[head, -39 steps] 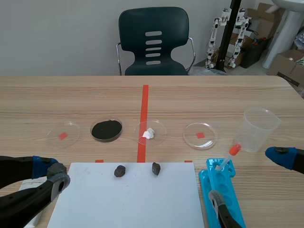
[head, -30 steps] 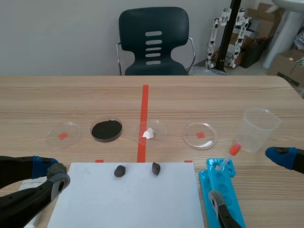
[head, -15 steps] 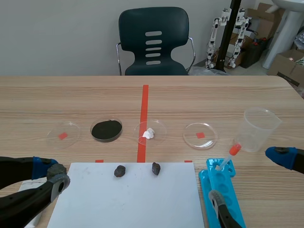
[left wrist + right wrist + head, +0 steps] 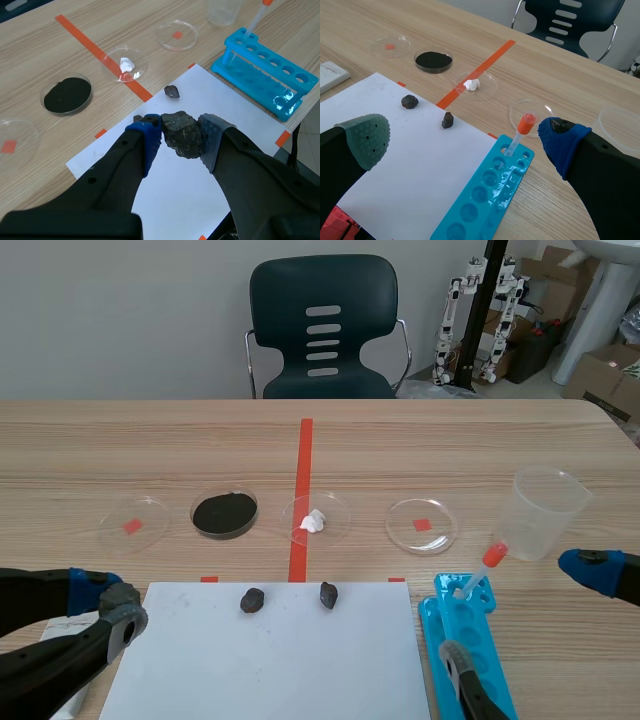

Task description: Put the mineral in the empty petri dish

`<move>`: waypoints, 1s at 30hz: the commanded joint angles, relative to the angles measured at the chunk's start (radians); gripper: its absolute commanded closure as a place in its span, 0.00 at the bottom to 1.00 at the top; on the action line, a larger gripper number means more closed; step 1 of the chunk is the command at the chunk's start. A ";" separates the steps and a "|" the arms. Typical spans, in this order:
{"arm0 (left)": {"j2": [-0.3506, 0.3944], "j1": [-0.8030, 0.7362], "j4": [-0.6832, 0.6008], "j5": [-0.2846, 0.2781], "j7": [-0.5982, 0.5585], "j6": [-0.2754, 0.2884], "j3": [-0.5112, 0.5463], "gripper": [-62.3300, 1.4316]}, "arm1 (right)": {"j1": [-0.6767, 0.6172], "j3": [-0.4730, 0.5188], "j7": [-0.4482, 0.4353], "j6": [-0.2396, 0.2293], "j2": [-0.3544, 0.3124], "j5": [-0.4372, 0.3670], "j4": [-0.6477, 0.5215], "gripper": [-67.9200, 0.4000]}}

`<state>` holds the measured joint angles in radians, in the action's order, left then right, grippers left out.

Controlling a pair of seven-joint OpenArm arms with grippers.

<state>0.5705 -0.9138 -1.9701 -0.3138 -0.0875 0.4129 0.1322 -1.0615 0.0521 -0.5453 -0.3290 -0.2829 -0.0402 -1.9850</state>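
My left gripper (image 4: 183, 136) is shut on a dark grey mineral (image 4: 181, 133), held above the white paper sheet (image 4: 180, 185). In the scene view that gripper (image 4: 110, 606) sits low at the near left, and the stone in it is visible. Two smaller minerals (image 4: 252, 600) (image 4: 328, 594) lie at the sheet's far edge. One empty petri dish (image 4: 421, 525) stands right of the tape line and another empty dish (image 4: 133, 523) at the far left. My right gripper (image 4: 465, 140) is open to the right of the sheet, holding nothing.
A dish of black powder (image 4: 224, 512) and a dish with a white lump (image 4: 315, 518) stand between the empty ones. A blue tube rack (image 4: 470, 640) with an orange-capped pipette (image 4: 482, 568) and a clear beaker (image 4: 545, 512) are at the right. A chair (image 4: 323, 328) stands behind the table.
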 commanded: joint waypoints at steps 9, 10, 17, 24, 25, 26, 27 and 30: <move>-0.002 0.014 -0.013 -0.010 -0.020 0.000 -0.003 0.83 | 0.000 0.006 -0.014 0.003 -0.005 -0.008 -0.011 0.08; -0.003 0.021 -0.013 -0.005 -0.019 0.000 -0.003 0.83 | 0.000 0.006 -0.014 0.003 -0.005 -0.008 -0.011 0.08; -0.083 0.257 0.048 0.026 0.167 -0.006 -0.010 0.83 | 0.000 0.006 -0.014 0.003 -0.005 -0.008 -0.011 0.08; -0.138 0.506 0.283 0.009 0.220 -0.006 -0.047 0.83 | 0.000 0.006 -0.014 0.003 -0.005 -0.008 -0.011 0.08; -0.138 0.550 0.331 -0.004 0.224 -0.006 -0.061 0.83 | 0.000 0.006 -0.014 0.003 -0.005 -0.008 -0.011 0.08; -0.138 0.611 0.398 -0.016 0.230 -0.009 -0.079 0.83 | 0.000 0.006 -0.014 0.003 -0.005 -0.008 -0.011 0.08; -0.138 0.649 0.438 -0.021 0.240 -0.015 -0.089 0.83 | 0.000 0.006 -0.014 0.003 -0.005 -0.008 -0.011 0.08; -0.142 0.778 0.572 -0.073 0.272 -0.119 -0.118 0.84 | 0.000 0.006 -0.014 0.003 -0.005 -0.008 -0.011 0.08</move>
<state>0.4297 -0.1707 -1.4010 -0.3630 0.1921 0.3264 0.0128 -1.0615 0.0521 -0.5449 -0.3290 -0.2829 -0.0402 -1.9850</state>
